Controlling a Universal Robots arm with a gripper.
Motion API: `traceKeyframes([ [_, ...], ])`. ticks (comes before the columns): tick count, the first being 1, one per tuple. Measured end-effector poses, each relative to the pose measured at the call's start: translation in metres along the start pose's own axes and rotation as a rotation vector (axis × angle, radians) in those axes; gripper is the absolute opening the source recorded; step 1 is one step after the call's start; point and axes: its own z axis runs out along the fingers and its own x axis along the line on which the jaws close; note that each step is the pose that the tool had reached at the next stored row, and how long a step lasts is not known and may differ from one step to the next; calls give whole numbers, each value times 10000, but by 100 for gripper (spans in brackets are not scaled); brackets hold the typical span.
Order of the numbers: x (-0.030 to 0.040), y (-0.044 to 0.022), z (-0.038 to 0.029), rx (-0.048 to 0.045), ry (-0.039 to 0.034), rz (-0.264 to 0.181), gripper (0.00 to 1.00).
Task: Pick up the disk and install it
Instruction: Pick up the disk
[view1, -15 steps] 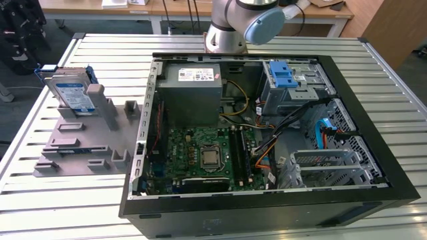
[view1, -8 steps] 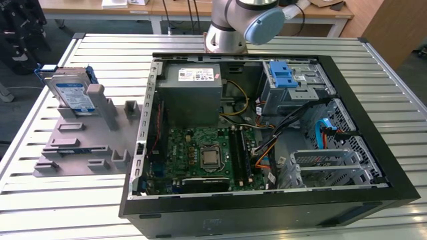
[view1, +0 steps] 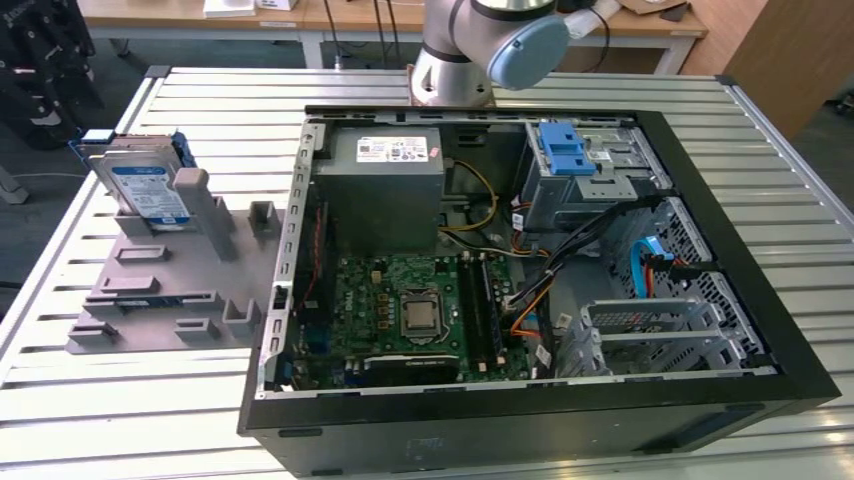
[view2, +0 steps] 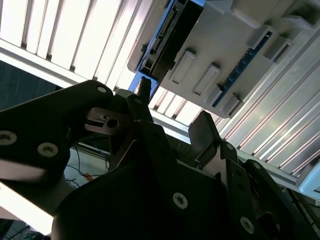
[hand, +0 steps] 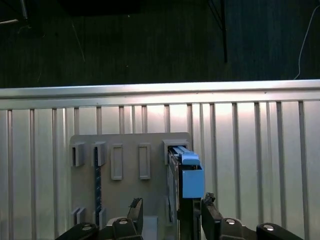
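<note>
One silver disk (view1: 144, 190), blue-framed, blue-and-white labelled; on edge.

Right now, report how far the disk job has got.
Done: nothing yet. The disk stands upright in the grey holder, at the exterior view's left of the open case. In hand: in the first wrist view the gripper hangs open above the disk, lined up with it and not gripping. Left: the grip, the lift and the install in the case.
</note>
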Motion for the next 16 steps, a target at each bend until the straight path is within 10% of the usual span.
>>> traceKeyframes([
  [16, -43, 33, 73, 4, -12, -14, 58],
])
